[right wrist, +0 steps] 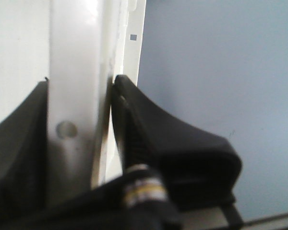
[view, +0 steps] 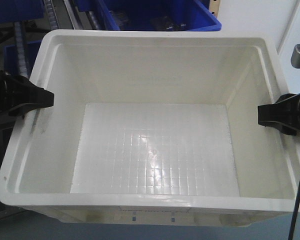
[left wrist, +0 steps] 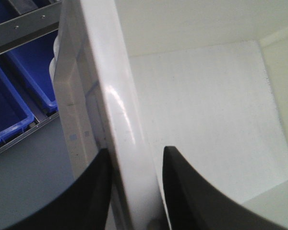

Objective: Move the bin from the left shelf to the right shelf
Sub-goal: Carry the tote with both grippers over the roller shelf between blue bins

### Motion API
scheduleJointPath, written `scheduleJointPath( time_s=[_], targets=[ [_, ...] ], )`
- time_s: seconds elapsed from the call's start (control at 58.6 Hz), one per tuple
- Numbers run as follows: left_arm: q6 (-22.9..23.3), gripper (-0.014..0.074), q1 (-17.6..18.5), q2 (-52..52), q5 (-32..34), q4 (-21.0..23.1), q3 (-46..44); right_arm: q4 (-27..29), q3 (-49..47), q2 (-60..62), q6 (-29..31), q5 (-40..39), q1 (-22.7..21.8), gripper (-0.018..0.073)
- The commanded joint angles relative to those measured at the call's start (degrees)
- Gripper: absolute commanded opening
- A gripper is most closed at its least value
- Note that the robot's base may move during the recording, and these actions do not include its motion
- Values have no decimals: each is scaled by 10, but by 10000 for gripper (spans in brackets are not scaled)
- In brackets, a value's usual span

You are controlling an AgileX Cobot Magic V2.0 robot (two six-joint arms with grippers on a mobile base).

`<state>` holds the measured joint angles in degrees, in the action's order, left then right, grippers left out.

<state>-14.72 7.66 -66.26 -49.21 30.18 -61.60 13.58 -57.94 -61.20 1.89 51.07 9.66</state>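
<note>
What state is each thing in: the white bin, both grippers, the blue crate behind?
white bin, empty, upright, gripped on both side walls
left gripper, shut on the bin's left wall
right gripper, shut on the bin's right wall
blue crate, behind the bin, dark contents unclear

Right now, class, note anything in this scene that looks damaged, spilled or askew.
Nothing stands out. The bin is empty, no cracks show, and the left end effector and right end effector clamp opposite rims.

Storeroom (or warehouse): blue crates [view: 160, 14] on metal racks [left wrist: 24, 29].
</note>
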Motion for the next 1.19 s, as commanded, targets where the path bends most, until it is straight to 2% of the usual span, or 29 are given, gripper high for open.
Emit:
scheduleJointPath(
  time_s=[0.0,1.178],
  targets=[
    [-14,-3,4,17,49,47,-27,31,-26,13,19,-64,0,-5],
    [-14,-3,4,17,49,47,-27,31,-26,13,19,-64,0,-5]
  ],
)
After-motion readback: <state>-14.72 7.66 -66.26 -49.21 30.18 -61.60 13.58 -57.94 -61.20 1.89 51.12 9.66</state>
